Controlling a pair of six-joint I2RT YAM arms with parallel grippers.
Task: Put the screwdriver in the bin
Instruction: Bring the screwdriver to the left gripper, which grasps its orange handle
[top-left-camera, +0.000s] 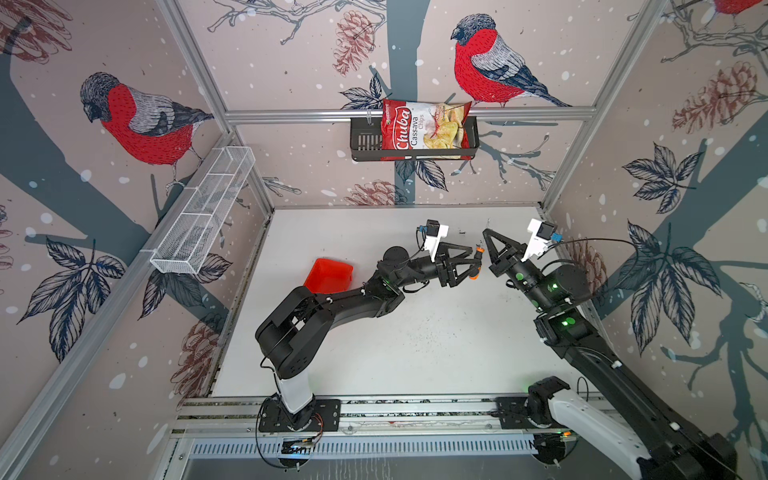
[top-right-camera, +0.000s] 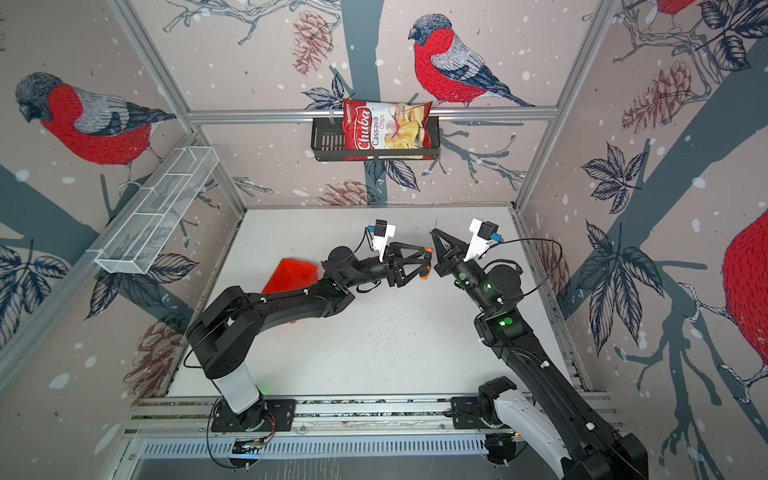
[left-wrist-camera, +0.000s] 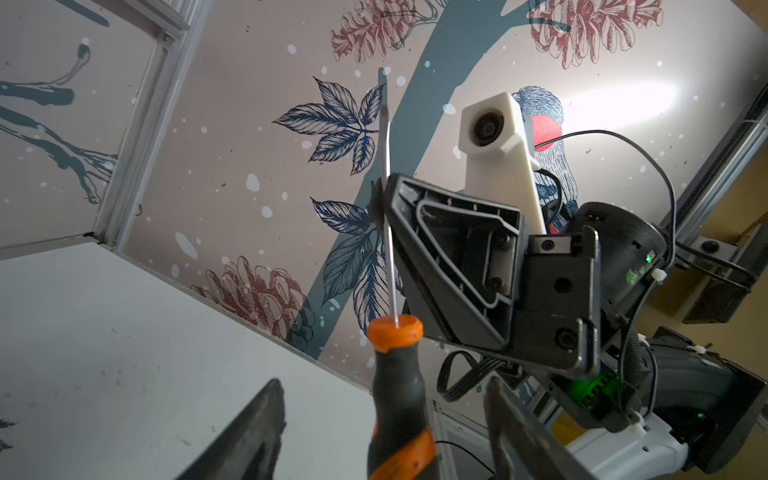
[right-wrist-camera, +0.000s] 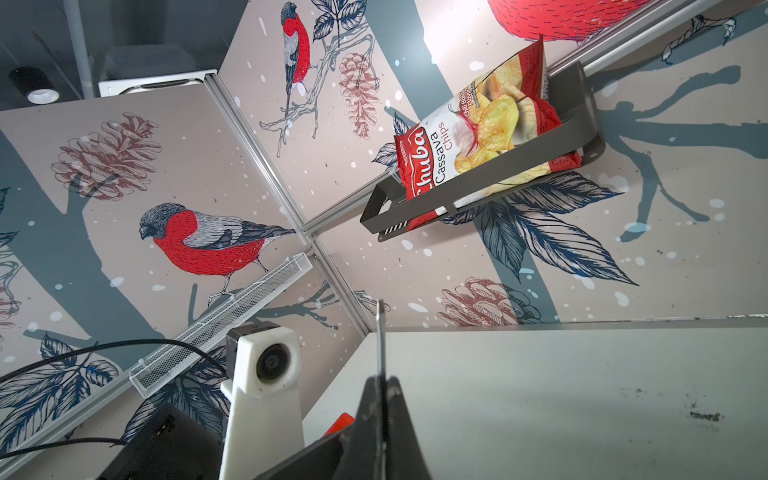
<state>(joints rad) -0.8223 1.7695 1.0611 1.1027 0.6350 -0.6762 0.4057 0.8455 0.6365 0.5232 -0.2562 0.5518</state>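
Right gripper (left-wrist-camera: 384, 199) pinched shut on the thin metal shaft of the screwdriver (left-wrist-camera: 397, 382), held aloft mid-workspace; left gripper (left-wrist-camera: 386, 419) part open, fingers (left-wrist-camera: 249, 436) straddling the handle, not yet touching as far as can be told. Best done by centring the handle between the pads, closing squarely on the black grip below the orange collar, confirming firm hold before the shaft is let go. Screwdriver: slim grey shaft, flat tip, black handle with orange collar and stripe. Bin (top-left-camera: 328, 274) at about nine o'clock from the handover, on the table (top-left-camera: 415, 353), partly behind the left arm.
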